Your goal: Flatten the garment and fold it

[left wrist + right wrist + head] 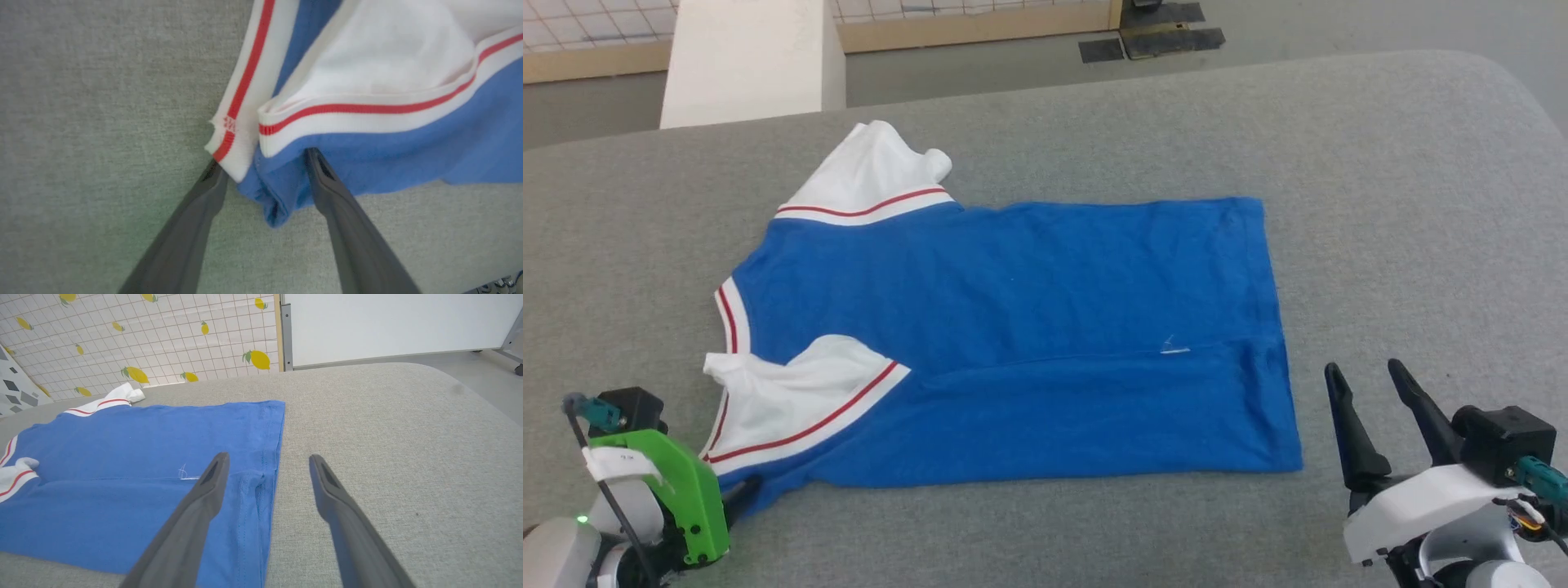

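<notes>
Head view: grey padded table [1380, 163] noted, with the garment [1029, 327] laid across its middle, collar end to the left, hem to the right. Body largely flattened. Near long edge judged turned in, with the near sleeve [800, 400] lying on the blue. Far sleeve [874, 175] crumpled and sticking out; far-side and crosswise folds judged outstanding. Left gripper [263, 159] spread, astride the near shoulder corner, nothing clamped. Right gripper [1363, 366] spread wide, empty, just beside the hem.
</notes>
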You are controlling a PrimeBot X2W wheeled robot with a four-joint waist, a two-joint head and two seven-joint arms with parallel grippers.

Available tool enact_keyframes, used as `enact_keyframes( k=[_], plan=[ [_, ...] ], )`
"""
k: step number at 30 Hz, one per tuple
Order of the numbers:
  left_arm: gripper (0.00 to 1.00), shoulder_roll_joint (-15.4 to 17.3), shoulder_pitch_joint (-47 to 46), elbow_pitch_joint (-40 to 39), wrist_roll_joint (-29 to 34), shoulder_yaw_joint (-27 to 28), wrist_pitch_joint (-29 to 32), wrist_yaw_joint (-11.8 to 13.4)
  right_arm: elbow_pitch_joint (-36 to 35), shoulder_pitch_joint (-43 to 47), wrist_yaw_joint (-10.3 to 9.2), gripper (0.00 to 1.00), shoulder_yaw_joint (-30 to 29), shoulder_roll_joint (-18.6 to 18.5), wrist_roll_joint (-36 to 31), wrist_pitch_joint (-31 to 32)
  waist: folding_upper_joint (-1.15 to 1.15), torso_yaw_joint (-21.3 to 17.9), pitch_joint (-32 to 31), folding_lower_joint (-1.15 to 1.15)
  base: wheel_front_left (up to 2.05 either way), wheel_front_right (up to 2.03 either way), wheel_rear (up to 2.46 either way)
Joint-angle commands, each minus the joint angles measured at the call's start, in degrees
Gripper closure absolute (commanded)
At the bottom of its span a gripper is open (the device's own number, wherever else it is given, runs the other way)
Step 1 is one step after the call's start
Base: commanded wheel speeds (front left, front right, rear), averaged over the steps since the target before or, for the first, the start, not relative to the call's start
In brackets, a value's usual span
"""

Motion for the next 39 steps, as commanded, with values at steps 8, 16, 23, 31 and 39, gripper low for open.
enact_keyframes(
  k=[8, 16, 23, 31, 39],
  plan=[
    [1.0, -4.4, 1.1, 2.1, 0.8, -2.3, -2.2, 0.7, -0.4, 0.2, -0.1, 0.0, -2.2, -1.1, 3.1, 3.8, 0.69, 0.0, 0.2, 0.0, 0.0, 0.0, 0.0],
    [1.0, -4.1, 2.4, -2.7, 2.0, 0.3, -9.0, 2.7, 5.8, -2.0, -0.1, 0.0, -0.2, -7.3, 13.8, 22.8, 0.69, 2.2, -1.5, 0.0, 0.0, 0.0, 0.0],
    [1.0, -4.2, 3.5, -7.5, 2.0, 0.3, -9.5, 3.6, 13.0, -8.3, -0.1, 0.0, 4.8, -9.8, 19.3, 33.1, 0.69, 4.3, -1.5, 0.0, 0.0, 0.0, 0.0],
    [1.0, -4.4, 3.0, -9.6, 2.3, 0.0, -9.7, 3.8, 22.1, -14.8, -0.1, 0.0, 11.7, -11.0, 21.7, 37.5, 0.69, 5.7, -0.2, 0.0, 0.0, 0.0, 0.0],
    [1.0, -4.5, 3.7, -10.2, 2.3, 0.2, -11.0, 4.0, 28.3, -16.4, -0.1, 1.0, 18.2, -11.1, 26.4, 41.3, 0.69, 6.1, 0.1, 0.0, 0.0, 0.0, 0.0]
  ],
)
